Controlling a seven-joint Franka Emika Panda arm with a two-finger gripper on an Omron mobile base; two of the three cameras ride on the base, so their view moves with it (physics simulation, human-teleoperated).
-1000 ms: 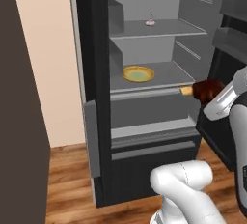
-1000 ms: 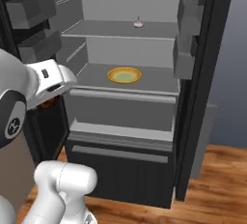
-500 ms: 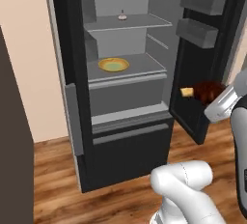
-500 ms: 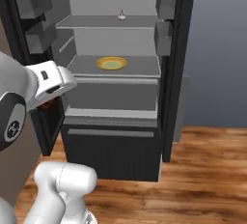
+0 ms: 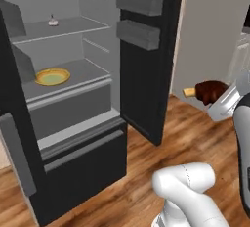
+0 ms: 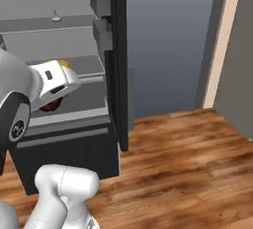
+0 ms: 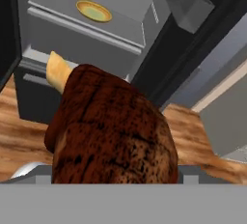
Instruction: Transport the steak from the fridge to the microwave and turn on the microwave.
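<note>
Jaws hidden behind the steak (image 7: 113,131) they pinch, fridge (image 5: 146,64) open, plate (image 5: 52,77) on shelf

You could not see the gripper's fingertips: the dark reddish-brown steak (image 7: 113,129) covered them. The small white object (image 5: 52,22) on the fridge's top shelf was too tiny to identify.

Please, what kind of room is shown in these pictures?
Most likely a home kitchen: a tall black fridge stands open, with grey shelves, a yellow-rimmed plate on one shelf, a wooden plank floor, and a dark reddish-brown steak before the gripper.
</note>
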